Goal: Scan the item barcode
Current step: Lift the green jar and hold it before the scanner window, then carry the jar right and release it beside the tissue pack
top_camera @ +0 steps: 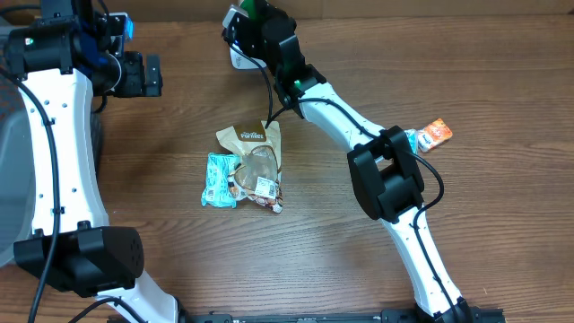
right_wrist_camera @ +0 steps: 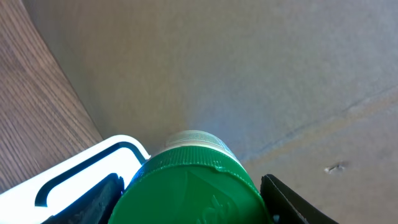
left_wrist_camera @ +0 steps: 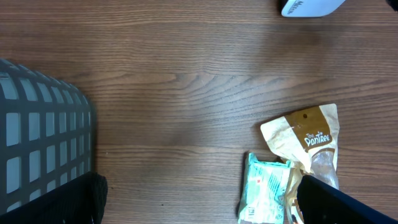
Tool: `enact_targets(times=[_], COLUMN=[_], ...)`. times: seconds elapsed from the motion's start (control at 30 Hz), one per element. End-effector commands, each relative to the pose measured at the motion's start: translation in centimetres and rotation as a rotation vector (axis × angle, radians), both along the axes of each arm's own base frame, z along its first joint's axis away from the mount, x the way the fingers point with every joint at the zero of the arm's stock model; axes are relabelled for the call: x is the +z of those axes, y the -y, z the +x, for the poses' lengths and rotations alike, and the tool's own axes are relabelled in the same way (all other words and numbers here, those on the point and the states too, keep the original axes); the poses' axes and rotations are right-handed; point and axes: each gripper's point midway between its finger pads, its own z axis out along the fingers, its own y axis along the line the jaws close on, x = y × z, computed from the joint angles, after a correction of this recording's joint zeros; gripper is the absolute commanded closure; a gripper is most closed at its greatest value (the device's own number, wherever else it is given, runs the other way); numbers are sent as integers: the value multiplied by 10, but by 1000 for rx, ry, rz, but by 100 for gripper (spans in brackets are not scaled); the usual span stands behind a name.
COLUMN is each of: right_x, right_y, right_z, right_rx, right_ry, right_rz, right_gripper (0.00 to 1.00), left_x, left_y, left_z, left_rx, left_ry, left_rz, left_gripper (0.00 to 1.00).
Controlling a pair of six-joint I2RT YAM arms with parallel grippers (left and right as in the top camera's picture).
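Two arms in play: the right gripper [top_camera: 252,20] is clamped around a green-capped container [right_wrist_camera: 193,183], probably a bottle, held at the far edge of the table right by the white scanner [top_camera: 239,59]. The left gripper [top_camera: 151,76] hangs off to the left, jaws spread wide and gripping nothing. A brown pouch [top_camera: 254,140] and a teal packet [top_camera: 220,179] lie touching mid-table.

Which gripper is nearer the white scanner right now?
Right. The right gripper, holding a green-lidded container, is right next to the white scanner; the left gripper is open, well off to one side.
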Motion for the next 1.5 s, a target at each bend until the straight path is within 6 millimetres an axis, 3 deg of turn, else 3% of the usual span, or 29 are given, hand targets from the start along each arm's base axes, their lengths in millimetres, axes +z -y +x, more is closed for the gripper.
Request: enact_targets(times=[0.0, 0.77, 0.93, 1.1, 1.23, 1.37, 1.47], right_x=[30, 32, 72, 121, 145, 150, 136], right_y=[0, -1, 2, 16, 34, 57, 82], right_z=[-1, -2, -11, -35, -67, -102, -128], right_rx=[5, 6, -13, -50, -111, -170, -261], right_ry=[65, 59, -3, -147, -330, -513, -660], right_rz=[-5, 5, 212, 394, 522, 555, 550], right_gripper=[49, 49, 45, 42, 46, 51, 52], left_x=[0, 0, 0, 0, 0, 0, 0], left_y=[-1, -1, -1, -1, -1, -1, -1], left_z=[2, 2, 2, 2, 2, 2, 2], left_rx=[-17, -17, -17, -17, -17, -16, -17], left_ry=[2, 2, 2, 2, 2, 2, 2], left_rz=[13, 13, 13, 12, 13, 12, 13], left_gripper=[1, 0, 1, 0, 1, 0, 1])
